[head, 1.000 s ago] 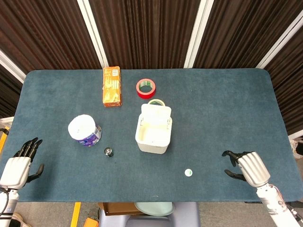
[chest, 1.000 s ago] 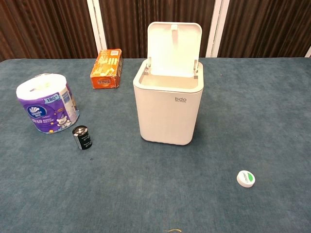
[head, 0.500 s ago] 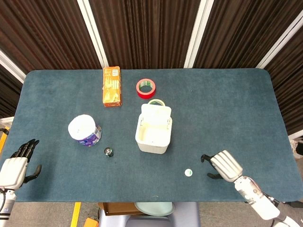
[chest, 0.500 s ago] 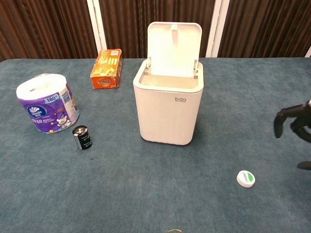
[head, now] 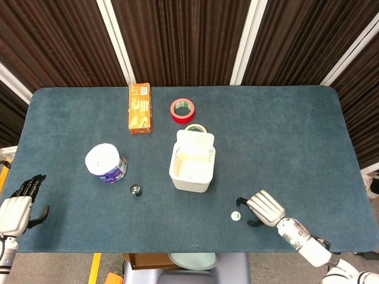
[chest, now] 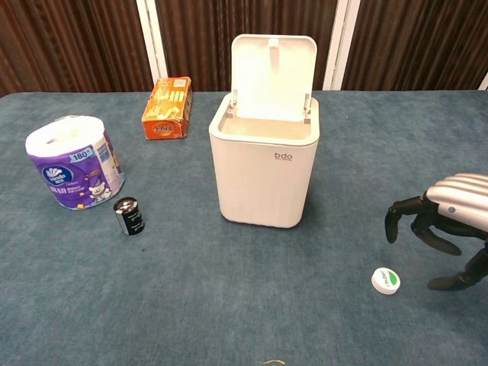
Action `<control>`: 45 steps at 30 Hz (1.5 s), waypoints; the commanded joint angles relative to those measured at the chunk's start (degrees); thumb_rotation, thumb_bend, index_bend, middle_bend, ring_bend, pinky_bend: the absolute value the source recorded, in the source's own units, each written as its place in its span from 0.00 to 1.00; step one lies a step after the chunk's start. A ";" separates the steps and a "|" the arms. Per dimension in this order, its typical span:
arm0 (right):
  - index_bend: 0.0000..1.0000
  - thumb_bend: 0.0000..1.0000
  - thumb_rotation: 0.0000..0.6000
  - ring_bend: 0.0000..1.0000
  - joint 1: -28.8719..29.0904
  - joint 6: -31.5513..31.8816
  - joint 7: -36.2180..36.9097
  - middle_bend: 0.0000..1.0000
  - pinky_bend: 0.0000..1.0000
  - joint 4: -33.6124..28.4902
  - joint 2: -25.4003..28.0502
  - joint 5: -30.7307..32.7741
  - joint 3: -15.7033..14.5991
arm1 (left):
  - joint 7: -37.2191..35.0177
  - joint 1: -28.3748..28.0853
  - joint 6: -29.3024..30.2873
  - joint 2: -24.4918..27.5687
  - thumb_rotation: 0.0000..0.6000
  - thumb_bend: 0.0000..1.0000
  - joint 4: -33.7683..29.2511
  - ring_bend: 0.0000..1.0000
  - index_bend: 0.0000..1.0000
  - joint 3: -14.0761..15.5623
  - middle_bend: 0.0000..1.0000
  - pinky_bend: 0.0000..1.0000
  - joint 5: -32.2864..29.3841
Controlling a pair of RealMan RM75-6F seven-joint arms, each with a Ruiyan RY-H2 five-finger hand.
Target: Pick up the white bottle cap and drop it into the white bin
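White round bottle cap (head: pixel 235 216) lies on the blue felt table (head: pixel 284 136), near the front edge, just beside the right hand (head: pixel 262 208), whose fingers are spread, holding nothing. The left hand (head: pixel 18 204) is spread at the table's corner.

In the chest view, the cap (chest: pixel 386 280) lies under the right hand's fingertips (chest: pixel 392 232), apart from the open white plastic bin (chest: pixel 263 171).

Bare table (chest: pixel 229 305) separates white bottle cap (chest: pixel 386 280) from white bin (chest: pixel 263 164).
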 commanded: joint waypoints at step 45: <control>0.74 0.36 1.00 1.00 3.76 -0.23 4.57 0.92 1.00 7.59 -5.97 2.43 -2.53 | -1.18 0.32 -0.33 0.92 1.00 0.44 -0.69 0.10 0.06 -0.22 0.08 0.30 -0.40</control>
